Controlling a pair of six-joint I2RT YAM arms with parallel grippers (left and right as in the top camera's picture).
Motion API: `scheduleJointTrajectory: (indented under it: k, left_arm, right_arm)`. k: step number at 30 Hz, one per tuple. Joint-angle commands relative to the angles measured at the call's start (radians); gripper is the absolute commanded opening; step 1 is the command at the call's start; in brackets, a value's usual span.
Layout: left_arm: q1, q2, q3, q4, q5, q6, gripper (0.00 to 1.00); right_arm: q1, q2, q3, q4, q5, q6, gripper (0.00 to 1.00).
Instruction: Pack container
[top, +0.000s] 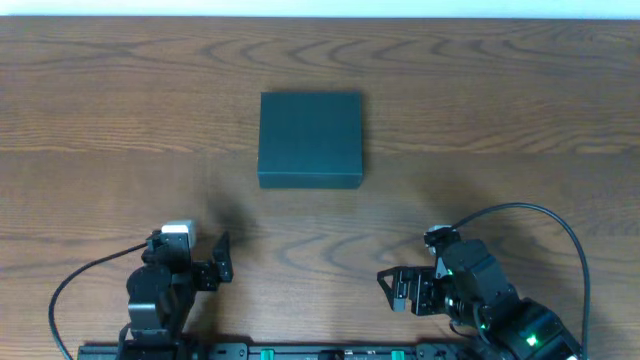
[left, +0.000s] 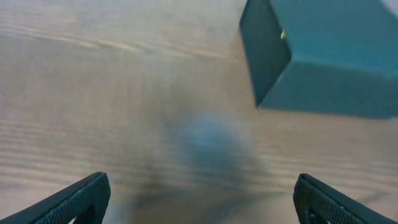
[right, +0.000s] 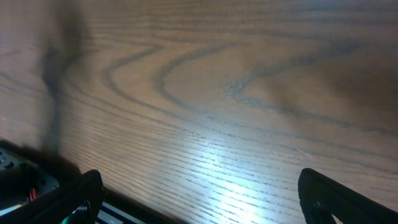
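The container (top: 310, 138) is a dark, roughly square, shallow box with its lid shut, lying on the wooden table at centre back. Its near corner shows at the top right of the left wrist view (left: 323, 56). My left gripper (top: 222, 258) is open and empty near the front left edge, well short of the box; its fingertips frame bare wood (left: 200, 199). My right gripper (top: 392, 288) is open and empty near the front right edge, pointing left over bare wood (right: 200, 199). No snack packets are in view.
The wooden table (top: 100, 120) fills the overhead view. A black cable (top: 540, 215) loops from the right arm, and another (top: 90, 268) runs from the left arm. A black rail (top: 300, 352) runs along the front edge.
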Motion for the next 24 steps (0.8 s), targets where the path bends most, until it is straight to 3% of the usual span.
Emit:
scheduleJointTrajectory:
  k: [1,24]
  left_arm:
    - [0.005,-0.037,-0.017,0.003,0.011,-0.021,0.95]
    - [0.005,-0.083,-0.016,0.000,0.029,-0.021,0.95]
  right_arm:
    - [0.010,-0.005,-0.002,-0.001,-0.005,0.013,0.99]
    - [0.010,-0.005,-0.002,-0.001,-0.005,0.013,0.99]
